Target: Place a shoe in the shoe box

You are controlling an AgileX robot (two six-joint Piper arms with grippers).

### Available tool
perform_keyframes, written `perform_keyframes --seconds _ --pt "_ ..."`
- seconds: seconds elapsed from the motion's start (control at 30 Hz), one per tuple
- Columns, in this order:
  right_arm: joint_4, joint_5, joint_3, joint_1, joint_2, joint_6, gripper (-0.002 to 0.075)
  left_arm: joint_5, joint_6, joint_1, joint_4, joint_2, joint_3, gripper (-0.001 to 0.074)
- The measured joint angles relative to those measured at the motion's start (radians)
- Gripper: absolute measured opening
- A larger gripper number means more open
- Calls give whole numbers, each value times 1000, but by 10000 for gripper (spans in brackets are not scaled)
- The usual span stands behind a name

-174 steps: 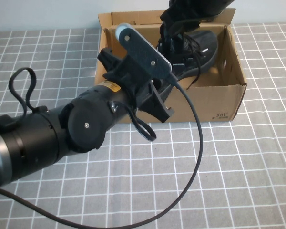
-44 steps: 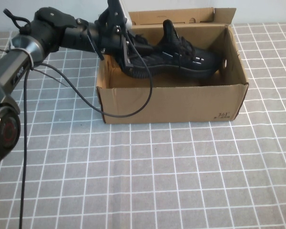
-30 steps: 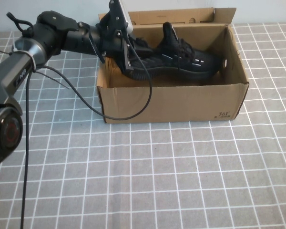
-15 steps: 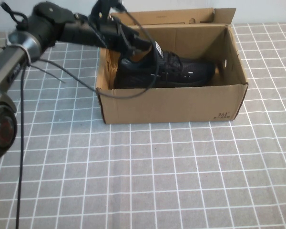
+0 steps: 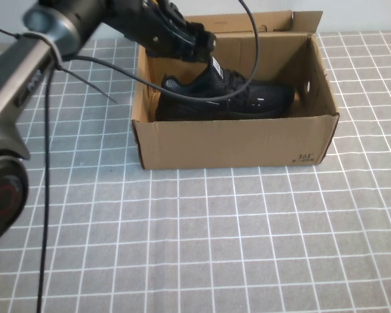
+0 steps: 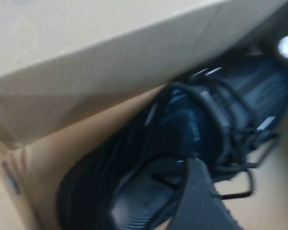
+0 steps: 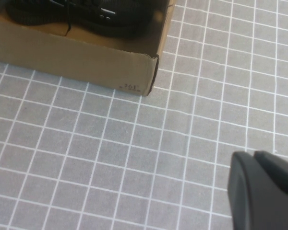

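Moving down to grip the shoe's heel end suits this step: left gripper (image 5: 199, 49) hangs over shoe (image 5: 225, 98), jaws apart, nothing held. Shoe lies flat inside box (image 5: 234, 143), toe toward the robot's right. Right gripper (image 7: 264, 191) parked over the gridded mat (image 5: 247, 248), well apart from box, jaws together. One shoe, one box, two grippers.

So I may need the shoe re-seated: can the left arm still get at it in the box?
Probably yes: the left gripper hangs just above the shoe, and the shoe box is open-topped. The right gripper is shut, off over the table.
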Motion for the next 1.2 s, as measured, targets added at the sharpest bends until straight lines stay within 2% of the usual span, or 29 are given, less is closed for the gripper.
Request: perform_keyframes --seconds 0.2,0.4,0.97,1.07,1.2 --pt "16 0 0 0 0 0 -16 -73 -110 -20 164 31 0 344" --pt "20 0 0 0 0 -21 -16 -75 -202 -20 293 79 0 334" --pt "31 0 0 0 0 -46 -16 -73 -230 -25 323 150 0 326" --pt "31 0 0 0 0 -47 -16 -73 -244 -26 340 152 0 280" --pt "31 0 0 0 0 -51 -17 -78 -252 -26 375 153 0 135"
